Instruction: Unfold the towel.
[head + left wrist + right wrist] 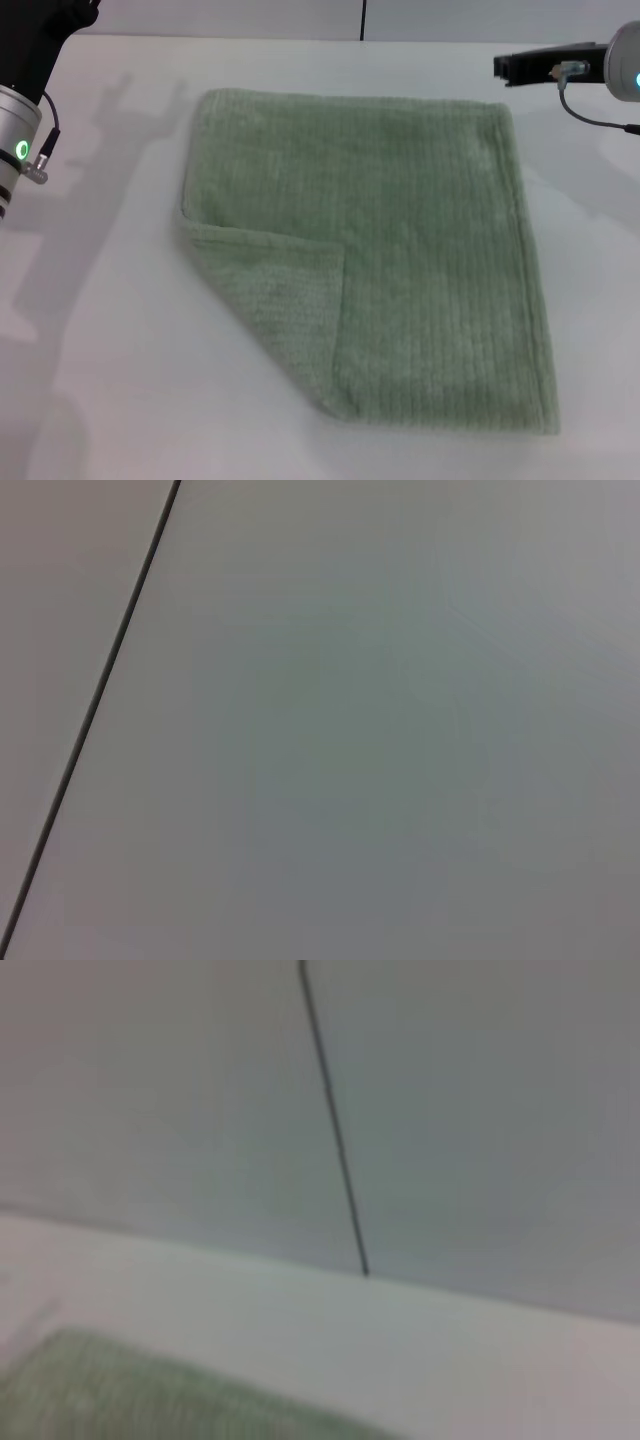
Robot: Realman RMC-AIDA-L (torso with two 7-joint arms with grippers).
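Observation:
The towel (410, 240) is a pale sage-green ribbed cloth lying flat on the white table (100, 360) in the head view. Its near left corner (285, 300) is folded over onto the cloth as a triangular flap. The rest lies spread out. My right gripper (512, 68) is a black shape held above the table by the towel's far right corner, pointing left and not touching it. My left arm (22, 120) is raised at the far left, apart from the towel. An edge of the towel also shows in the right wrist view (150, 1390).
A grey wall with a dark vertical seam (362, 20) stands behind the table; the seam also shows in the left wrist view (100, 690) and the right wrist view (335, 1140). Bare white table surrounds the towel on the left and in front.

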